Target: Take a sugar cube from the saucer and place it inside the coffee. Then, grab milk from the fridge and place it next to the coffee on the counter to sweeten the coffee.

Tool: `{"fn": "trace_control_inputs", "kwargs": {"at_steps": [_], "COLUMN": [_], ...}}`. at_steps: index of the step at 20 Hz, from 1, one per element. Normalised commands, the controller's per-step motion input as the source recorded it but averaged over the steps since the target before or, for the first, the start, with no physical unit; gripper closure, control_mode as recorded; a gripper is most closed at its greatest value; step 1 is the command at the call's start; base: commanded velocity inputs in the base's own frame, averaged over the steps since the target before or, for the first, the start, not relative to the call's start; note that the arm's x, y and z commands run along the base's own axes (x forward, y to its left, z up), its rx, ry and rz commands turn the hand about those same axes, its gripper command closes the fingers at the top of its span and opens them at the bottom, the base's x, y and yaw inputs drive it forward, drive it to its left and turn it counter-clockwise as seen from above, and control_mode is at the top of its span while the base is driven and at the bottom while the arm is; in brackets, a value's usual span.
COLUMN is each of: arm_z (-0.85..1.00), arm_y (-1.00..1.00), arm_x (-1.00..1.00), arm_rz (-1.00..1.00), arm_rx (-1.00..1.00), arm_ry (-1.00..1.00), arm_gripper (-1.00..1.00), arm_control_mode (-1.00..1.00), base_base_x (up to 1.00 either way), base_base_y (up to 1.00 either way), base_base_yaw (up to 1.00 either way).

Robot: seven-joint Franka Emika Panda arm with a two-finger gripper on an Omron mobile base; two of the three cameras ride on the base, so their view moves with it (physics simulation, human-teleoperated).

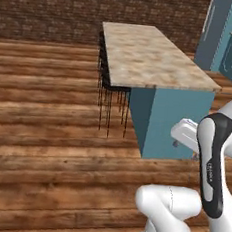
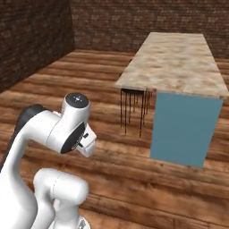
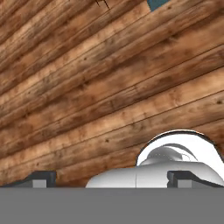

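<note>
The gripper [image 3: 111, 178] is seen wide apart, nothing held, its 2 fingertips [image 3: 43, 178] cut off at the frame bottom. The counter [image 1: 144, 53] spans upper centre; the fridge [image 1: 216, 32], possibly, is cropped upper right.

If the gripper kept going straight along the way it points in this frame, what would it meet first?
The gripper, jaws wide open and empty, points down at the wooden plank floor. Going straight on, it would most likely meet the bare floor first; nothing else shows in that line, though how far off the floor lies is unclear.
</note>
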Motion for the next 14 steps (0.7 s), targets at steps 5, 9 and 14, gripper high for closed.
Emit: {"fn": "trace_control_inputs", "kwargs": {"at_steps": [5, 9, 14], "arm_z": [0.00, 0.00, 0.00], "arm_y": [0.00, 0.00, 0.00], "arm_x": [0.00, 0.00, 0.00], "arm_rz": [0.00, 0.00, 0.00], "arm_rx": [0.00, 0.00, 0.00], "arm_ry": [0.00, 0.00, 0.00], "arm_gripper": [-1.00, -1.00, -1.00], "arm_control_mode": [1.00, 1.00, 1.00], "base_base_x": [0.87, 0.99, 0.86], "base_base_y": [-0.66, -0.75, -0.98], "base_base_yaw": [-0.48, -0.43, -0.38]}}
